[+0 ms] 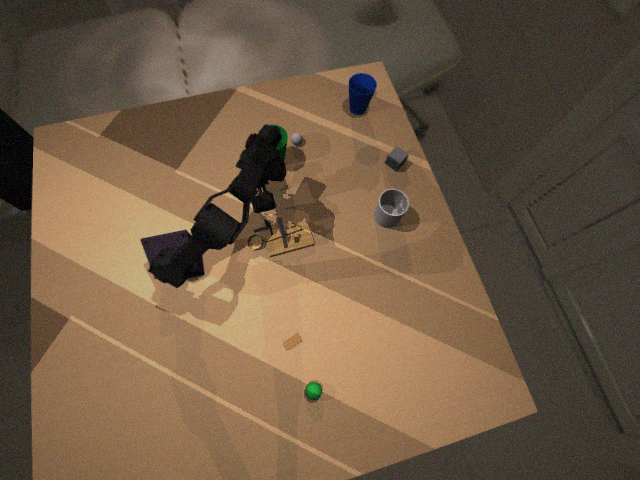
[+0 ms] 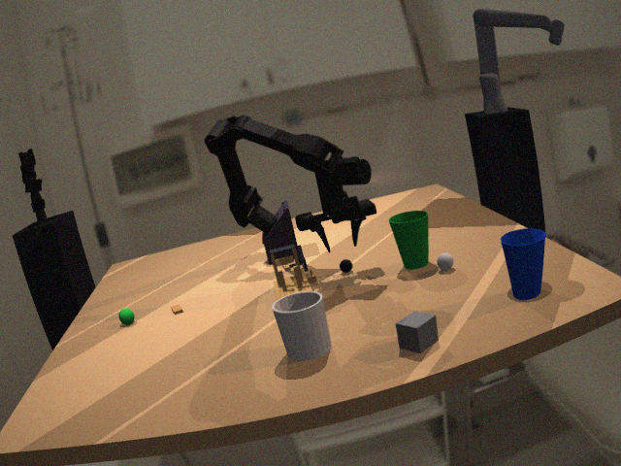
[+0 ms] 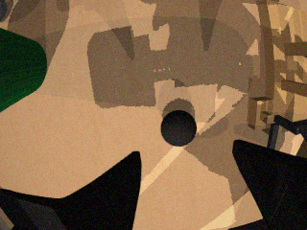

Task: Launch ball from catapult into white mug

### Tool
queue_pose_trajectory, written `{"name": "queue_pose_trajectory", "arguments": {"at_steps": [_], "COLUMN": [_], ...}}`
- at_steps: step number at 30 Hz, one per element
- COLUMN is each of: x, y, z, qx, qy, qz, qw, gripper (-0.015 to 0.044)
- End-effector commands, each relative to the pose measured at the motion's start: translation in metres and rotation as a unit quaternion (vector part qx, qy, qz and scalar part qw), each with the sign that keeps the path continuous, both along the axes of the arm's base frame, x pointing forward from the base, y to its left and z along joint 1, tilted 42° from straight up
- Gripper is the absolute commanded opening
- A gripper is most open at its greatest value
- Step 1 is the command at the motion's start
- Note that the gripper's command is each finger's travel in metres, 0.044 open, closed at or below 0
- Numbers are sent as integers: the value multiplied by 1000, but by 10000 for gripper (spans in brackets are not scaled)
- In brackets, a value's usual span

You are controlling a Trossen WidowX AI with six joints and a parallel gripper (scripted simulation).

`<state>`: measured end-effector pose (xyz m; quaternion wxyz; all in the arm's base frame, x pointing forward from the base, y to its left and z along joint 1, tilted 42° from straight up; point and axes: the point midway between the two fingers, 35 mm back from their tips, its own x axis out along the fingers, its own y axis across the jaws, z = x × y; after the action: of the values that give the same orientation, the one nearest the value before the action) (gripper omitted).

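A black ball (image 2: 345, 265) (image 3: 178, 128) rests on the table beside the catapult; the arm hides it in the top view. My gripper (image 2: 343, 248) (image 3: 188, 152) is open and empty, pointing down above the table. Its fingertips are a little above the black ball, which shows just beyond the gap between them in the wrist view. The wooden catapult (image 1: 306, 239) (image 2: 298, 279) (image 3: 267, 48) stands in front of the arm's base, partly cut off in the wrist view. The white mug (image 1: 385, 214) (image 2: 303, 333) stands upright beyond the catapult's front.
A green cup (image 2: 409, 241) (image 3: 19, 69) stands near the gripper, with a white ball (image 1: 296, 138) (image 2: 444, 261) beside it. A blue cup (image 1: 360, 95) (image 2: 524, 265) and grey cube (image 1: 396, 158) (image 2: 416, 331) stand farther off. A green ball (image 1: 313, 391) (image 2: 126, 316) and orange block (image 1: 292, 341) (image 2: 176, 309) lie opposite.
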<state>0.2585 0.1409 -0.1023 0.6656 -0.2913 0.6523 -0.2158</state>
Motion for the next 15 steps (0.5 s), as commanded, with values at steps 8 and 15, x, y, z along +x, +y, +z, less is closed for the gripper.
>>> {"name": "queue_pose_trajectory", "arguments": {"at_steps": [8,15], "x": [-1,0], "y": [-9,-14], "z": [-10,-16], "qx": [8,8], "qy": [-9,-9], "qz": [-5,-5], "qw": [1000,1000], "gripper": [300,300]}}
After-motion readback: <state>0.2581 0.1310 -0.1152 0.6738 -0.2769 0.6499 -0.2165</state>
